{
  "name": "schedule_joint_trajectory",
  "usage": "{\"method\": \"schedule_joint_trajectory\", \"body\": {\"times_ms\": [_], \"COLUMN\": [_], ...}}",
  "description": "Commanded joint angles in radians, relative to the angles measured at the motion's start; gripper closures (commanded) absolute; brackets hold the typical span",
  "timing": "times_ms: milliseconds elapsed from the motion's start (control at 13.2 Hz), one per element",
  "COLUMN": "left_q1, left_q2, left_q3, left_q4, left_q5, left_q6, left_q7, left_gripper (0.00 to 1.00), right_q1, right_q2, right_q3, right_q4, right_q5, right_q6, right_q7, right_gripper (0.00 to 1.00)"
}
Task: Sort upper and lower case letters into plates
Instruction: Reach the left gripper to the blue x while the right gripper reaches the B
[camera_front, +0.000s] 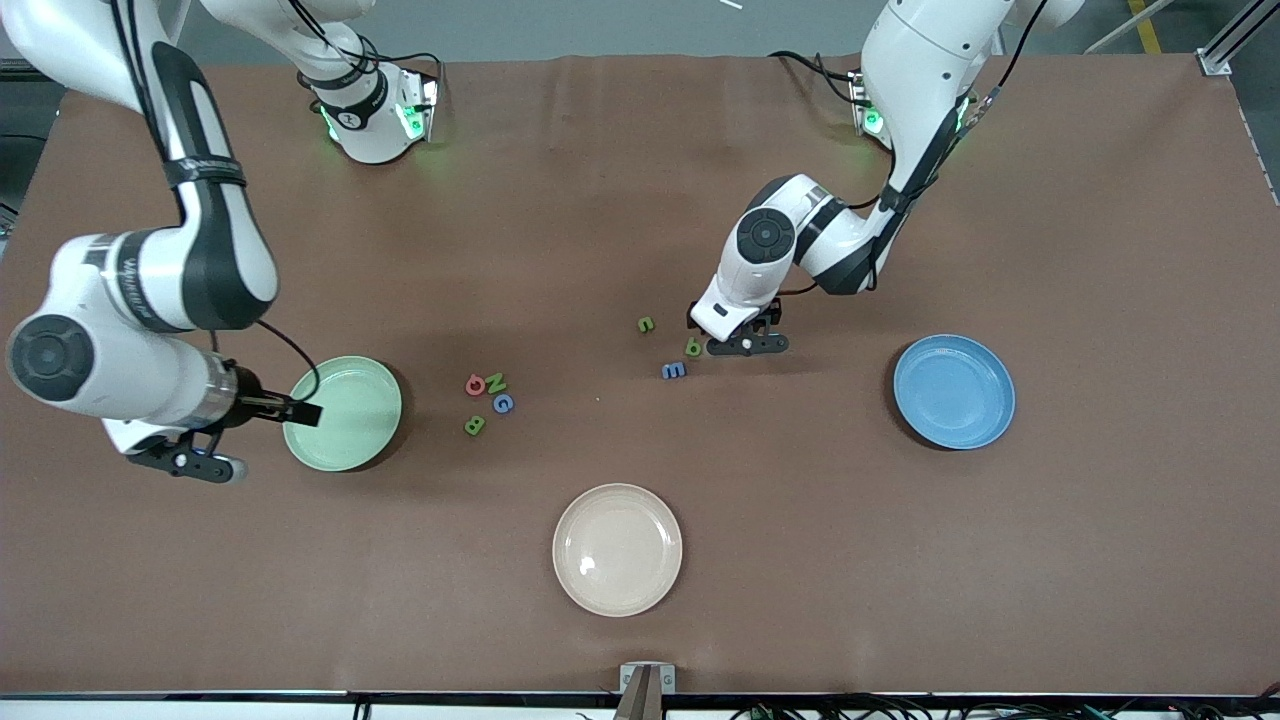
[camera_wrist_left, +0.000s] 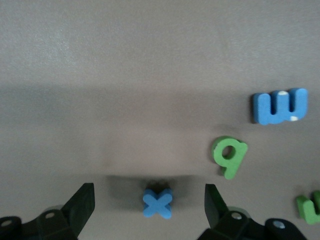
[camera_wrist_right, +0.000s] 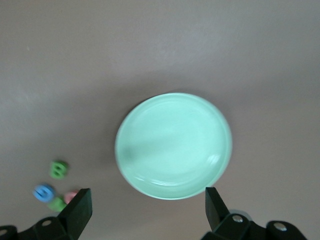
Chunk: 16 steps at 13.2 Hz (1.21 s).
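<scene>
Your inventory of the table:

- Left gripper (camera_wrist_left: 150, 210): low over the table, jaws apart around a small blue x (camera_wrist_left: 158, 202), not touching it. Beside it lie a green q (camera_wrist_left: 229, 155), a blue m (camera_wrist_left: 279, 106) and another green letter (camera_front: 646, 324).
- Right gripper (camera_wrist_right: 145, 212): above the mint plate (camera_front: 345, 440), jaws apart, holding nothing.
- Mint plate: at the right arm's end.
- Blue plate (camera_front: 953, 391): off to the side of the left gripper.
- Letter cluster (camera_front: 487, 398): near the mint plate.
- Cream plate (camera_front: 617, 549): nearest your front camera.
</scene>
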Motion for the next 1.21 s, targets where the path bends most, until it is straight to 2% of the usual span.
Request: {"method": "schedule_joint_trajectory", "body": {"times_ms": [0,152,531,834,986,1138], "left_q1": [-0.006,-0.009,-0.032,-0.032,-0.032,-0.033], "left_q2": [-0.001,-0.002,-0.004,-0.002,-0.004,-0.002], "left_q3": [0.002,0.000,0.000,0.002,0.002,0.002], "left_q4": [-0.007,-0.008,-0.013,-0.010,-0.002,-0.001], "left_q5": [0.026,0.026,0.026,0.026,0.026,0.027], "left_q6": [0.017,0.009,-0.035,-0.035,-0.035,-0.035], "left_q7": [-0.040,-0.066,-0.083,-0.083,-0.083,-0.083], "left_gripper": [0.14,0.19,0.22,0.42,0.43,0.48], "right_q1": [0.082,0.111,0.221,0.234,0.238,0.263], "right_q2": [-0.014,-0.009,0.132,0.196,0.209,0.227], "right_q3": [-0.005,-0.002,-0.004,-0.005,-0.005,-0.007], "right_q4": [-0.099,-0.160,-0.154,-0.123,-0.125,-0.125], "right_q5": [0.010,0.013,0.012,0.006,-0.002,-0.004], "right_q6": [0.125,0.240,0.452,0.460,0.472,0.489], "right_q7": [0.234,0.250,0.494,0.516,0.540,0.566], "right_gripper": [0.00,0.00,0.00,0.00,0.02,0.06]}}
